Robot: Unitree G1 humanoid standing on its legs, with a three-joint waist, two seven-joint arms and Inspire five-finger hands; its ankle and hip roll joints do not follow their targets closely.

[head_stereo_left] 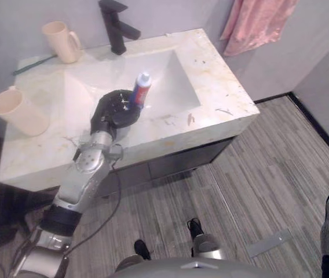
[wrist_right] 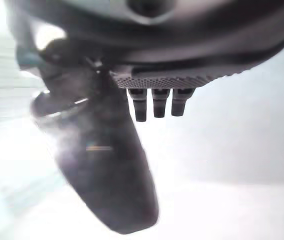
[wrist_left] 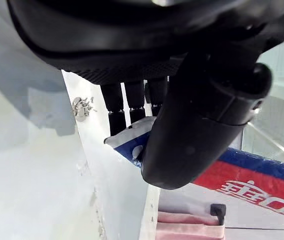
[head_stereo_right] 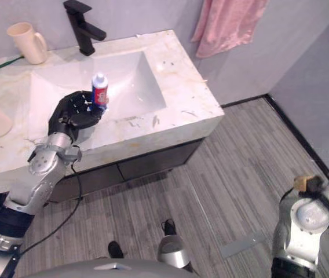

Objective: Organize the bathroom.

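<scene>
A humanoid robot's left hand [head_stereo_left: 116,110] grips a red, white and blue toothpaste tube [head_stereo_left: 141,88] over the basin of a marble-topped bathroom sink [head_stereo_left: 222,98], thumb and fingers curled round the tube's lower part while the capped end stands upright above them. In the left wrist view the thumb [wrist_left: 192,125] presses across the tube [wrist_left: 262,175] with the fingers [wrist_left: 127,100] wrapped behind it. The hand sits above the near left part of the basin, close to the counter's front edge. A black faucet [head_stereo_left: 117,26] stands at the far edge of the basin; 2 cream cups rest on the counter, 1 mug [head_stereo_left: 62,40] at the far left beside the faucet and 1 cup [head_stereo_left: 18,111] at the near left. A green toothbrush [head_stereo_left: 34,63] lies on the counter just left of the far mug. A pink towel [head_stereo_left: 257,23] hangs on the wall to the far right. The right hand [wrist_right: 132,150], seen in its own wrist view, is raised with fingers straight and thumb apart, holding nothing, at the right above the grey plank floor [head_stereo_left: 257,191].
</scene>
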